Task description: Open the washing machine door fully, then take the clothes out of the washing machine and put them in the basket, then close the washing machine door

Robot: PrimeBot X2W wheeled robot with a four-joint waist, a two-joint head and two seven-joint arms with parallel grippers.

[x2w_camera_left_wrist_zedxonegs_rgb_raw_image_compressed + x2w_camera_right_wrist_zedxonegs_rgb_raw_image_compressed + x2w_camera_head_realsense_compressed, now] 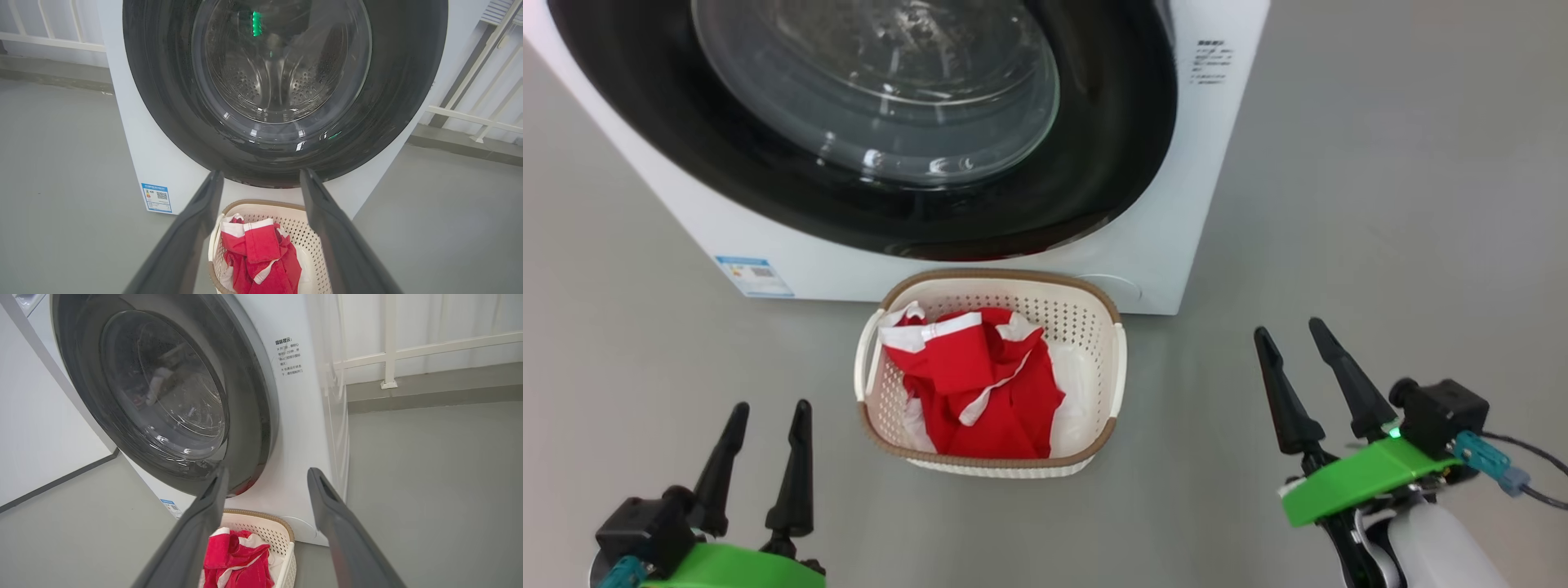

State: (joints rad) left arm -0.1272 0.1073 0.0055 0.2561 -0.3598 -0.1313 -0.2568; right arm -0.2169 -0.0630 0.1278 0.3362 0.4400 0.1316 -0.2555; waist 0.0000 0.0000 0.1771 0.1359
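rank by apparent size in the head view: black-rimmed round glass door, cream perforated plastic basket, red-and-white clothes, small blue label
1. black-rimmed round glass door, largest even though the frame cuts it off
2. cream perforated plastic basket
3. red-and-white clothes, lying inside the basket
4. small blue label

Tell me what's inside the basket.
Red-and-white clothes, crumpled, filling most of the basket. Its perforated far wall shows above them; the bottom beneath is covered.

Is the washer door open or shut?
Shut. The door lies flat against the machine, with no gap showing at its black rim.
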